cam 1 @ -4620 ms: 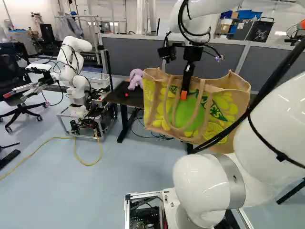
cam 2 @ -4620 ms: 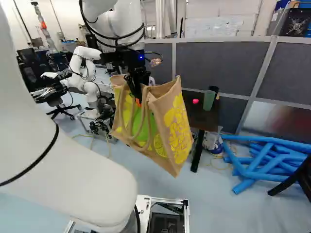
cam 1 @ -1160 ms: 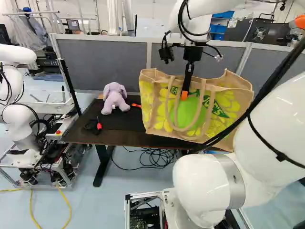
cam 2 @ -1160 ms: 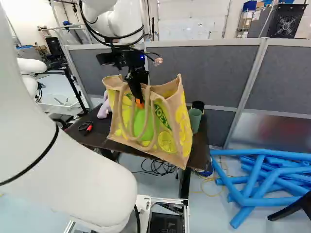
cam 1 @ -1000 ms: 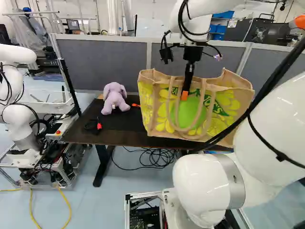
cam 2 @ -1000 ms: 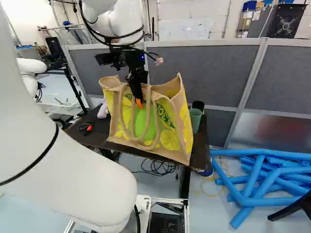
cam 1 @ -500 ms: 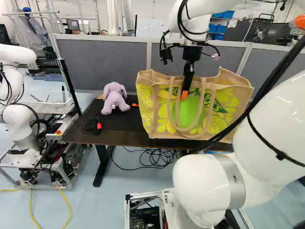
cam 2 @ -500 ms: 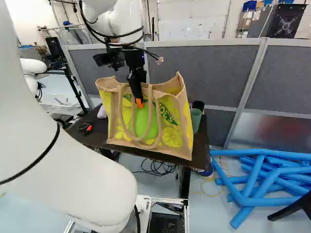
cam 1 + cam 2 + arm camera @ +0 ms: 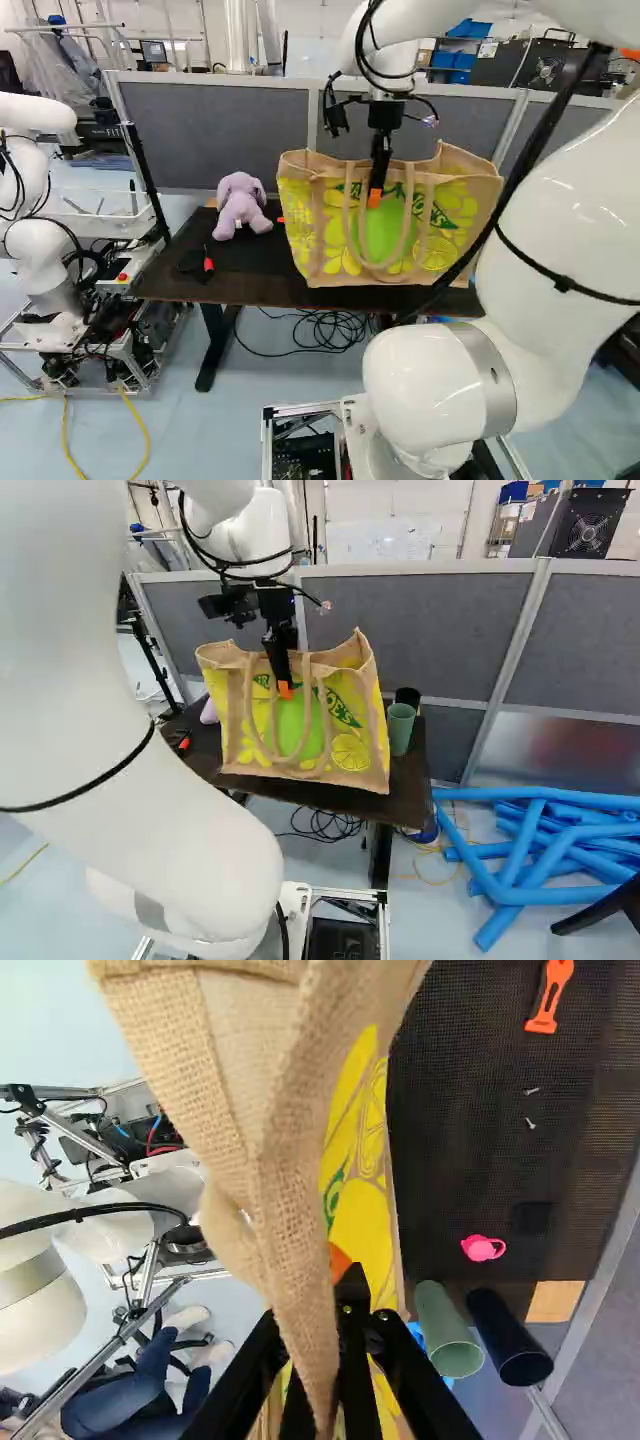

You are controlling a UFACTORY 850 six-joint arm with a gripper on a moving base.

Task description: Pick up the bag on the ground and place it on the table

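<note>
Yellow-and-tan bag [image 9: 455,215] upright at near edge of desk [image 9: 228,286], long axis roughly along that edge; fingers [image 9: 374,198] clenched on its upper cloth. Base contact unclear; likely needs shifting inward, then lowering.

The table [image 9: 270,275] holds a plush [image 9: 240,205] (purple), cups [image 9: 450,1335], tools [image 9: 545,1010] and screws [image 9: 531,1124].

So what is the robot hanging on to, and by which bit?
It has the bag: the gripper pinches the top edge of its near side, between the two ends of the drooping handle, not the handle itself.
</note>
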